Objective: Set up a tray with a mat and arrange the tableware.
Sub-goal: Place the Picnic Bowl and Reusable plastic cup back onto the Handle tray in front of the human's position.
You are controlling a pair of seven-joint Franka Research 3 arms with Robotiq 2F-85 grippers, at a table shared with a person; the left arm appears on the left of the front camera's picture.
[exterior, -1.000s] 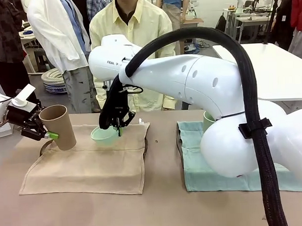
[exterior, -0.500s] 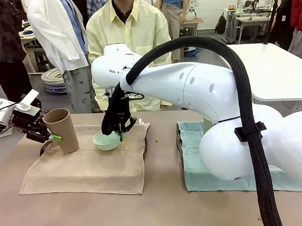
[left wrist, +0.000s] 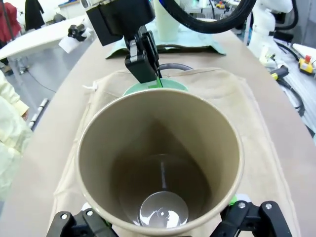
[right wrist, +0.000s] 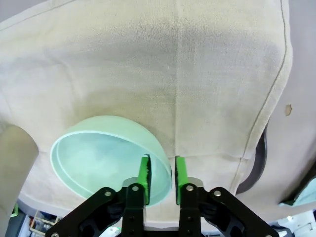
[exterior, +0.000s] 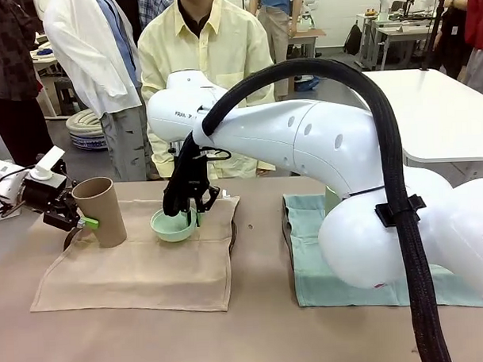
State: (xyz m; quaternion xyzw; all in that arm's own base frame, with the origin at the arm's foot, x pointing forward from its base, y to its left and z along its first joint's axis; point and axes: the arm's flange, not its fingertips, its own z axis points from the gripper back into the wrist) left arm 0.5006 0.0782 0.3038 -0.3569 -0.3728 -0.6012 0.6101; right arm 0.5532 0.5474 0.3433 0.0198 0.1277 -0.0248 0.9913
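Observation:
A tan cup [exterior: 100, 211] stands upright on the beige mat [exterior: 141, 268], and my left gripper [exterior: 78, 222] is shut on its lower wall. The left wrist view looks straight down into that cup [left wrist: 158, 168], with my left gripper [left wrist: 160, 224] at its base. A mint green bowl [exterior: 173, 225] rests on the mat beside the cup. My right gripper [exterior: 193, 215] is open around its rim. In the right wrist view the green pads [right wrist: 144, 177] straddle the wall of the bowl [right wrist: 103, 158]. A pale green cup [exterior: 331, 195] peeks out behind the right arm. The greyish-white bowl is out of view.
The beige mat covers a dark tray whose rim [exterior: 232, 235] shows at the mat's right edge. A teal mat [exterior: 308, 258] lies to the right under the right arm. A person in a yellow shirt [exterior: 213, 47] stands at the far side.
The right gripper has lowered the mint bowl from a raised tilt to flat on the mat. The left gripper has brought the tan cup from leaning to upright, slightly rightward.

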